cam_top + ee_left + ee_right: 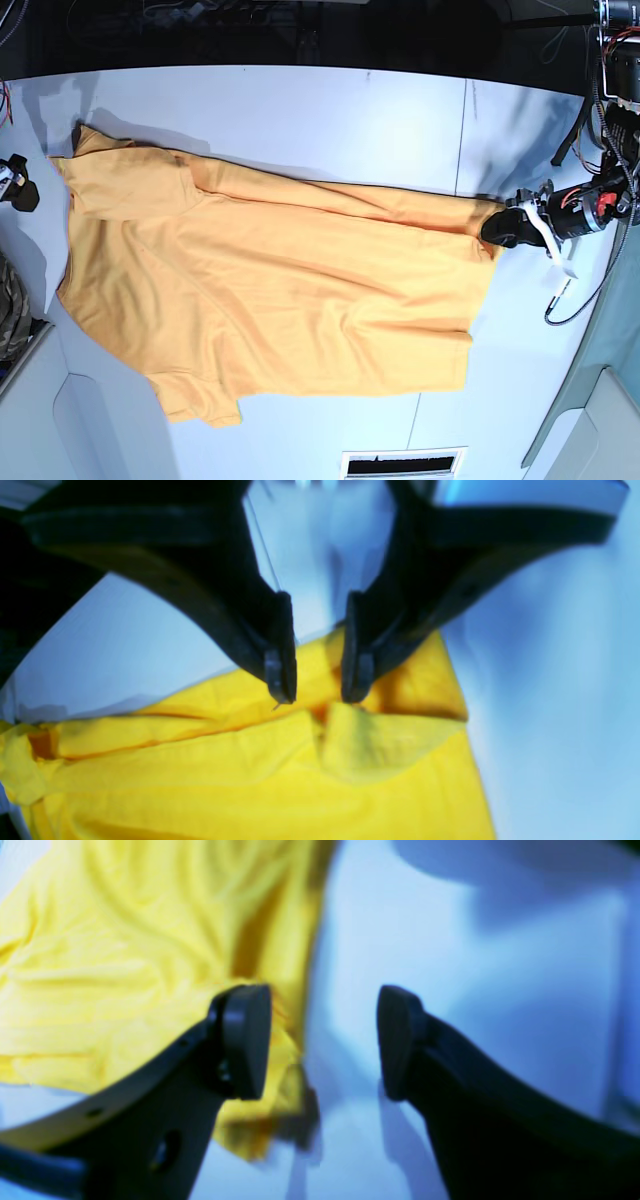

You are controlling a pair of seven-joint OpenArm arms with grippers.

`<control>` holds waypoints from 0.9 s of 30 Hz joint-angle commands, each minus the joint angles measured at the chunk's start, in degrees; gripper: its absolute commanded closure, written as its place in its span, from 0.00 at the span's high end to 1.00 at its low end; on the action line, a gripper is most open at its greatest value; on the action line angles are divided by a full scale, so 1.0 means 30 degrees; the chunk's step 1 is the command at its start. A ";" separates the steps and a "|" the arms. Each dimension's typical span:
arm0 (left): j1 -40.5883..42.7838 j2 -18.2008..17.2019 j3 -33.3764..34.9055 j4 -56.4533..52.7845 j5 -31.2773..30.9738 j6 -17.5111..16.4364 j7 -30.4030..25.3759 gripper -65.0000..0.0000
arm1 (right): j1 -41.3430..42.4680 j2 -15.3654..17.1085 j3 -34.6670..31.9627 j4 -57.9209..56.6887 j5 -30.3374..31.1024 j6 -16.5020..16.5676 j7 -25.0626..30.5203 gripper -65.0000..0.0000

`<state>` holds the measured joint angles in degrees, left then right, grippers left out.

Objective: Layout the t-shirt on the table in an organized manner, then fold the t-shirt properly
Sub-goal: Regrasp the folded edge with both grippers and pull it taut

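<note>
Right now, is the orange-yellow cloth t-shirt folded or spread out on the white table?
Mostly spread: the orange-yellow cloth t-shirt lies flat across the white table, body unfolded, though one long edge is doubled over in a narrow strip.

One t-shirt (pixel 270 290) lies on one table (pixel 330 110). Two grippers show: the left gripper (pixel 317 690) and the right gripper (pixel 325 1040), each with two fingers. At the table's left edge sits one piece of camouflage fabric (pixel 10 320).
</note>
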<state>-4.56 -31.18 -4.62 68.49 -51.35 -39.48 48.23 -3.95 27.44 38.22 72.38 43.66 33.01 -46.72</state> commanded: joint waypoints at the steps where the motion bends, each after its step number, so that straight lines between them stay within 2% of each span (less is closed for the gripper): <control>1: -0.0284 -0.0372 -0.0131 0.0335 -0.0386 -0.0172 -0.0204 0.30 | -0.0284 0.0321 0.0131 0.0233 0.0393 0.0131 0.0146 0.52; 3: -0.0277 -0.0350 -0.0131 0.0328 -0.0379 -0.0172 -0.0211 0.34 | -0.1137 0.0306 0.0087 0.0036 0.0758 0.0146 0.0175 0.52; 6: -0.0277 -0.0291 -0.0131 0.0306 -0.0386 -0.0172 -0.0284 0.48 | -0.2237 0.0299 0.0058 -0.0539 0.1647 0.0291 0.0852 0.52; 8: -0.0284 -0.0313 -0.0168 0.0306 -0.0306 -0.0172 -0.0437 0.54 | -0.2623 0.0109 0.0058 -0.0801 0.2317 0.0299 0.1151 0.53; 12: -0.0284 -0.0306 -0.0831 0.0306 -0.0117 -0.0172 -0.0568 0.54 | -0.2637 -0.1078 0.0058 -0.0809 0.3075 0.0444 0.1064 0.65; 18: -0.0284 -0.0306 -0.2521 0.0313 -0.0889 -0.0172 -0.0554 0.54 | -0.2113 -0.2907 0.0058 -0.0809 0.3082 0.0430 0.1042 0.65; 21: -0.0270 -0.0291 -0.2608 0.0306 -0.0896 -0.0172 -0.0554 0.61 | -0.1858 -0.3286 0.0058 -0.0809 0.3089 0.0430 0.0998 0.65; 27: -0.0226 0.0066 -0.2608 0.0306 -0.0750 -0.0172 -0.0721 0.61 | -0.1413 -0.3497 0.0036 -0.0816 0.2987 0.0430 0.0998 0.65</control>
<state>-4.45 -30.11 -12.08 68.51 -52.40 -39.48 47.53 -8.84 16.10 38.02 69.30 51.77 33.89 -44.40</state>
